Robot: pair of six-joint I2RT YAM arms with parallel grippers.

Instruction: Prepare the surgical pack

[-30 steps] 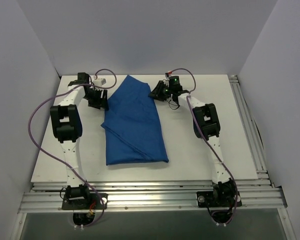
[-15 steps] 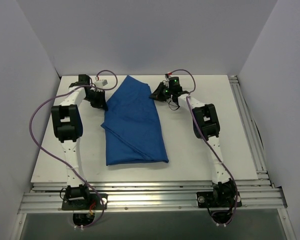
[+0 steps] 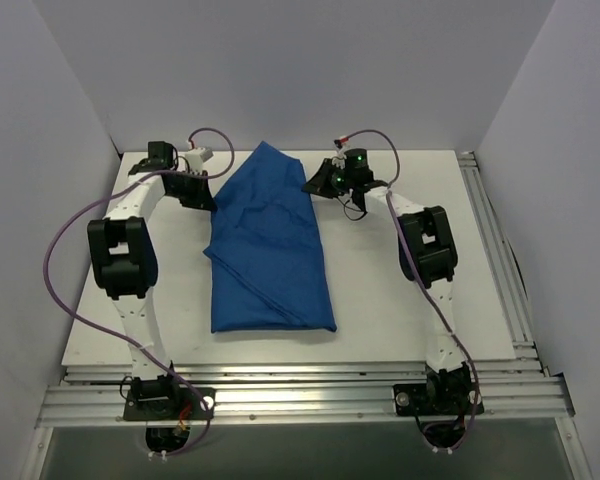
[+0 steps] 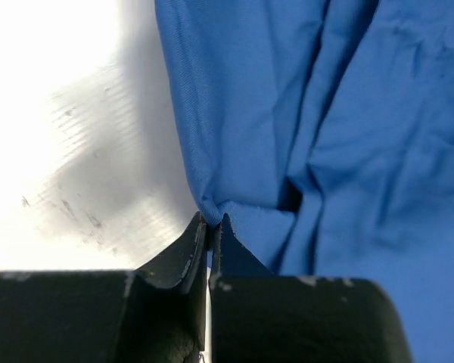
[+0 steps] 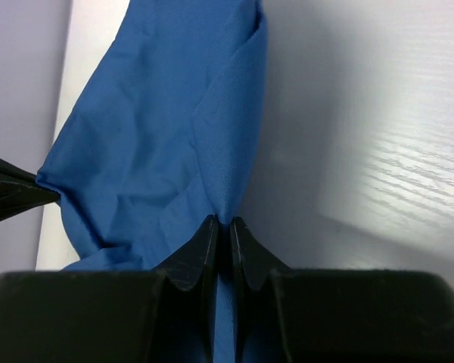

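Observation:
The surgical pack shows only as a folded royal-blue cloth (image 3: 270, 245) lying down the middle of the white table; whatever is inside stays hidden. My left gripper (image 3: 208, 192) is shut on the cloth's far left edge; in the left wrist view its tips (image 4: 210, 223) pinch a blue fold (image 4: 234, 215). My right gripper (image 3: 310, 184) is shut on the far right edge, and in the right wrist view the cloth (image 5: 166, 144) runs between its tips (image 5: 221, 224). The far end of the cloth is raised slightly between the two grippers.
White table top (image 3: 400, 310) spreads on both sides of the cloth. Grey walls stand close at the left, back and right. An aluminium rail (image 3: 300, 395) with the arm bases runs along the near edge. Purple cables loop beside each arm.
Both grippers have closed on the cloth's far edges. The far end of the cloth has risen and stretched toward the back wall, and both arms' elbows have swung outward.

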